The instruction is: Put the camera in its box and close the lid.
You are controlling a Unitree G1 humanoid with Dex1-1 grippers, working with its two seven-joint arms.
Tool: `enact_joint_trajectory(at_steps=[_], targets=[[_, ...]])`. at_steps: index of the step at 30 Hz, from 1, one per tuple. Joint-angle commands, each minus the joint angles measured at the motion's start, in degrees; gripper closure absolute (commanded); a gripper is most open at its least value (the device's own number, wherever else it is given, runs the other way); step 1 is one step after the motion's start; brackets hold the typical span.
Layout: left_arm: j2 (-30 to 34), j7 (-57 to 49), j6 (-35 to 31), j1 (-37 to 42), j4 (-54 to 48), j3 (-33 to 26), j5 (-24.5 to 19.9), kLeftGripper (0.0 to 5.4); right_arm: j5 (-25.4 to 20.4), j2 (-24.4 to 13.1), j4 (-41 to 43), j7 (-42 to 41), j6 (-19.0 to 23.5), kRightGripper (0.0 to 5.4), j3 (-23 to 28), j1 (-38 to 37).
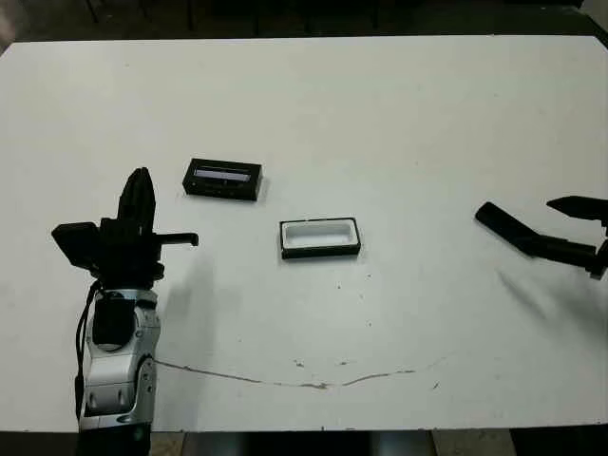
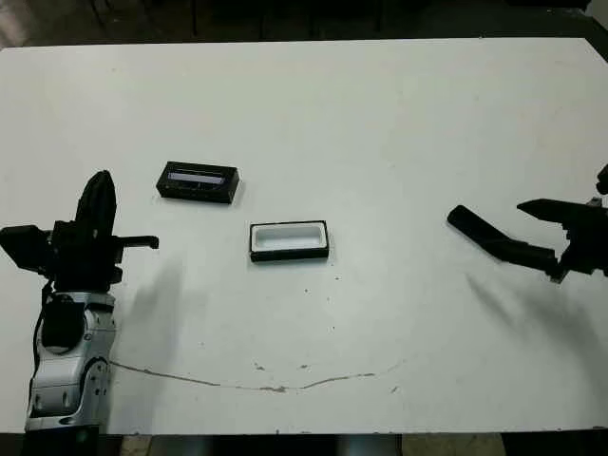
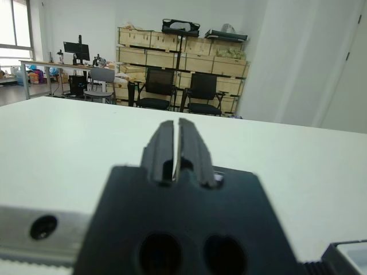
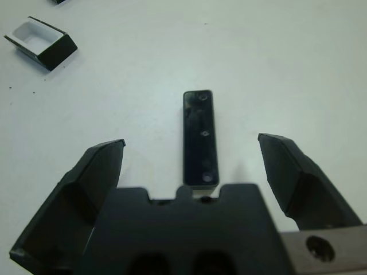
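The camera (image 4: 200,137), a slim black bar, lies flat on the table and points toward the back left; its screen does not show. My right gripper (image 4: 192,149) hovers over the camera's near end, open wide, with one finger on each side and neither touching it. In the head view the camera (image 1: 502,226) lies at the far right. The box (image 1: 320,237), black-walled with a white lining, sits open near the table's middle. The lid (image 1: 222,179) with its pale window strip lies apart, to the box's back left. My left gripper (image 1: 139,201) points level at the left, shut on nothing.
The white table (image 1: 380,114) has a thin brown scratch line (image 1: 313,384) near its front edge. Beyond the table, the left wrist view shows black office chairs (image 3: 155,86) and wooden shelving (image 3: 178,51).
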State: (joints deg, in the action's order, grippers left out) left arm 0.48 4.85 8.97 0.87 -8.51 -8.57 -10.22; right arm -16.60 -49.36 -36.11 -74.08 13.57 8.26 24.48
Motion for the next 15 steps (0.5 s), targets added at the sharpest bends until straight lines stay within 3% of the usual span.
enact_joint_trajectory(at_steps=[1,7,15], targets=[[1.2,0.4,-0.9,-0.4,1.0,-0.2,0.0,5.4,-0.8,1.1,2.5,1.2,1.0,0.01,0.5,-2.9],[1.1,0.5,-0.7,-0.5,1.0,-0.2,0.1,5.4,-2.1,2.7,2.8,1.2,0.7,0.01,0.8,-4.2],[1.3,0.8,-0.6,-0.8,0.7,-0.4,-0.3,5.4,-1.4,3.6,7.1,6.5,4.5,0.01,0.3,-7.6]])
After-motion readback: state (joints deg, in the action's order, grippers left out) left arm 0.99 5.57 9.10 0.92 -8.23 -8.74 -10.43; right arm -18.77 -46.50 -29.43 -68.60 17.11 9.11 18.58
